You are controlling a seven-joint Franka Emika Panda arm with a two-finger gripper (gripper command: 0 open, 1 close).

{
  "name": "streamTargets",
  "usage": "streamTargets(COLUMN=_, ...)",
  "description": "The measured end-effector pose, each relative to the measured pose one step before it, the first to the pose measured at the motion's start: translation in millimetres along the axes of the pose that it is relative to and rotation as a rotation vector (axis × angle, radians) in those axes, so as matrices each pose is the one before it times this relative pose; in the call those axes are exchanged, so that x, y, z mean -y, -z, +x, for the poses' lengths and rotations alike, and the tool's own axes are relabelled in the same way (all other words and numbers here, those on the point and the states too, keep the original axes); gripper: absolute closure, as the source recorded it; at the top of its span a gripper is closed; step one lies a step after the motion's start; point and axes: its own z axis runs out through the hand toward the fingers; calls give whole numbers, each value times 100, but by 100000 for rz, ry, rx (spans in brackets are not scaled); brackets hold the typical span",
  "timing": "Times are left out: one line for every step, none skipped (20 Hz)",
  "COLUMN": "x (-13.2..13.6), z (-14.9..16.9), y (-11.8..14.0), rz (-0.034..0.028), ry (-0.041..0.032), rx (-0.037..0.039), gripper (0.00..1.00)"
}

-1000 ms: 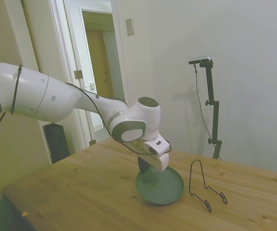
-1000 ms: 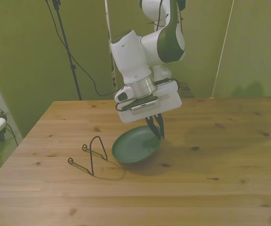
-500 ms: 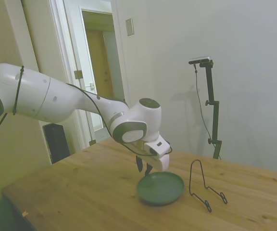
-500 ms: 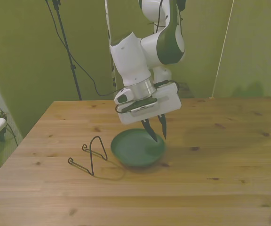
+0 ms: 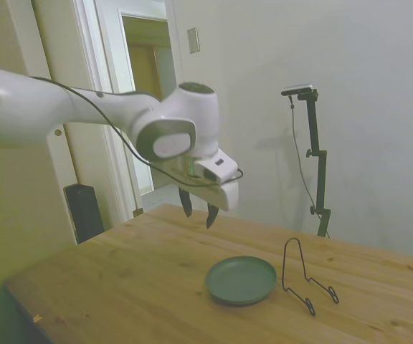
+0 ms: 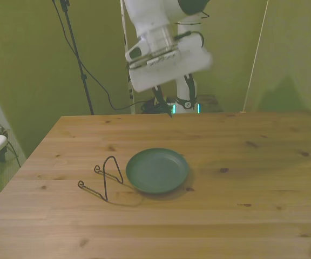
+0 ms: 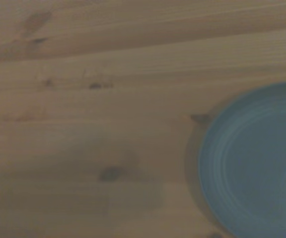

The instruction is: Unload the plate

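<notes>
the round, shallow, dull teal-green plate with the raised rim (image 5: 241, 279) is lying flat on the light wooden plank table (image 5: 135, 287), roughly mid-table. nothing is sitting on it, and its matte surface is showing faint concentric rings in the wrist view (image 7: 257, 163).

the thin black bent-wire stand (image 5: 303, 276) is standing just beside the plate — on the front view's left of it (image 6: 104, 178), close to the rim. whether the wire is touching the rim i can't tell. the stand is one wire bent into an upright narrow loop with two low feet ending in small curls, and it is holding nothing.

the white glossy two-finger gripper (image 5: 196, 210) is hanging in the air well above the table, up and back from the plate, toward the robot's side. its short dark tapered fingers (image 5: 185, 203) are pointing down and spread apart with a clear gap — released, gripping nothing. a black cable is looping along the arm to the gripper head. in the front view the gripper head (image 6: 166, 59) is motion-blurred.

the tabletop is showing long straight grain, board seams and dark knots (image 7: 110, 173).

no readable brands, labels or writing anywhere.
</notes>
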Motion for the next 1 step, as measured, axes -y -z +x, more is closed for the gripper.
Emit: streamTargets(x=-513, z=-1215, y=1735, rz=-1874, ry=1058, rx=93, gripper=0)
